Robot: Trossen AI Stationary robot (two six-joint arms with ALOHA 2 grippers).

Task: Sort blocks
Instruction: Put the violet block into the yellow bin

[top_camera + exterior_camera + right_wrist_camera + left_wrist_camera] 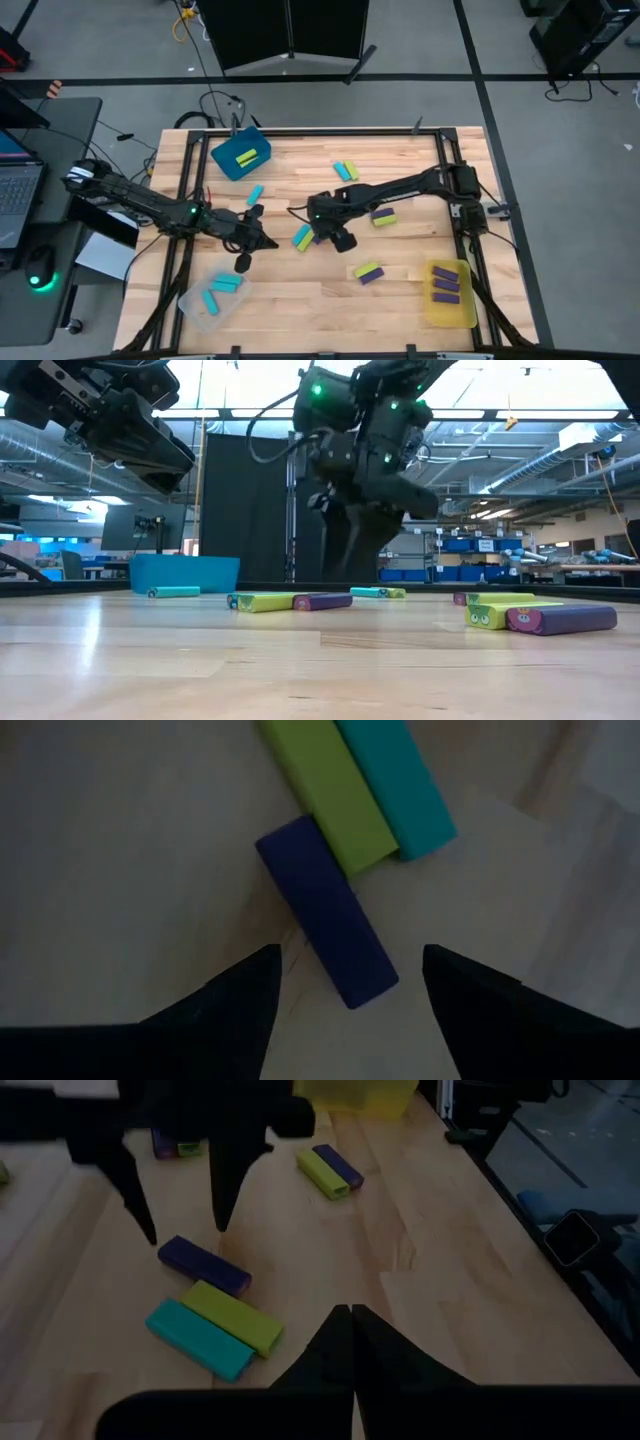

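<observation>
The right hand [345,975] hovers part open above a purple block [325,908] lying on the table [120,840] mid-way across, touching a lime block [325,790] beside a cyan block [395,785]. Descend centred, pinching only purple's long sides. The left hand [350,1325], fingers together and empty, waits nearby.

Blocks: cyan [400,790], lime green [330,795], purple [330,920]. Bins: blue [240,155], clear [205,300], yellow [450,300]. Bench [300,290]: pale wood grain. Arms: dark.
</observation>
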